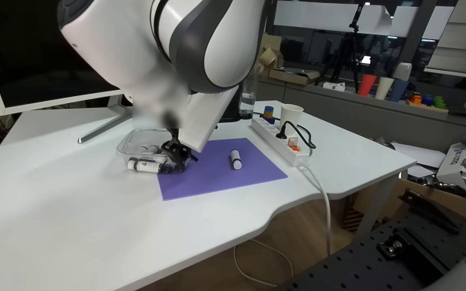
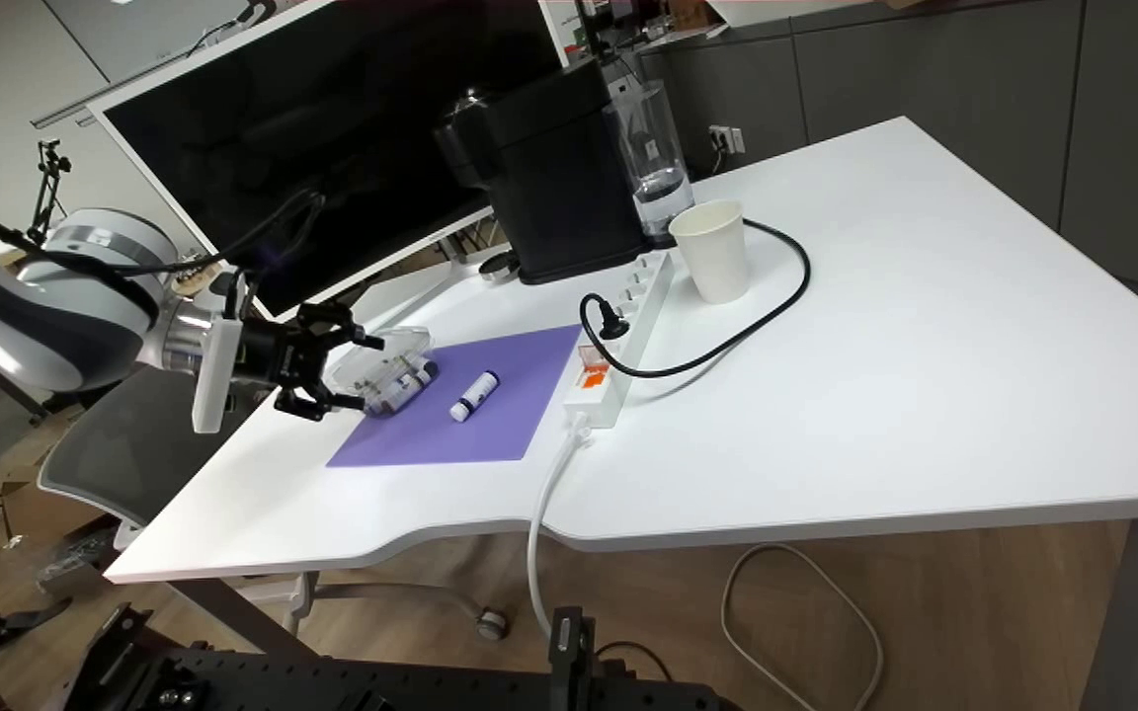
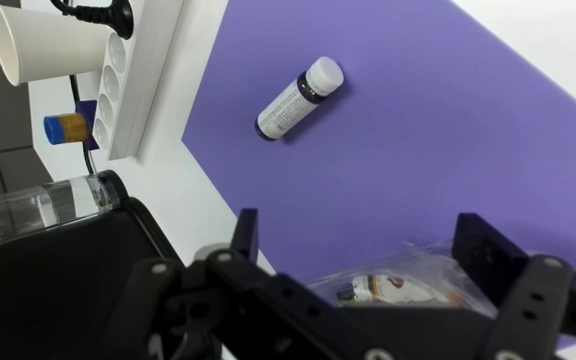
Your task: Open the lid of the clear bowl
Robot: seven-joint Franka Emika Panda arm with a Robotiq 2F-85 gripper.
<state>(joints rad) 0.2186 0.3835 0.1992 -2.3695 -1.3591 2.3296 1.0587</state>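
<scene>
Big white desk (image 2: 875, 415) under it all. Wide black-screened monitor with white frame (image 2: 332, 128) at far left; bulky black appliance (image 2: 554, 183) to its right. Flat purple rectangular mat (image 1: 217, 169) mid-scene, long white plastic power strip (image 1: 273, 139) along its right.

Black two-finger gripper (image 3: 358, 232) is low at the mat's left side, fingers (image 3: 480, 247) spread wide, apparently grasping nothing. Small, shallow, transparent plastic bowl (image 1: 130, 145) is at the mat's left edge, seems to overlap it, gripper at its right end in an exterior view. Thin transparent lid: can't separate it from the bowl walls, so on or off, can't tell. Clear glinting plastic edge (image 3: 420, 262) sits low in the wrist view, near the right-hand finger; contact unclear. Small labelled bottles (image 2: 403, 388) at the bowl, not all clearly inside. White-capped bottle (image 3: 298, 100) lies on the mat, right of the bowl, apart.

Worst risk: bowl tips and spills, if fingers catch wall and lid together; clear edges are easy to confuse. Next: bowl skids, probably light, if pushed sideways. Then: lid flexes and slips, if the bite on its rim is too shallow.
</scene>
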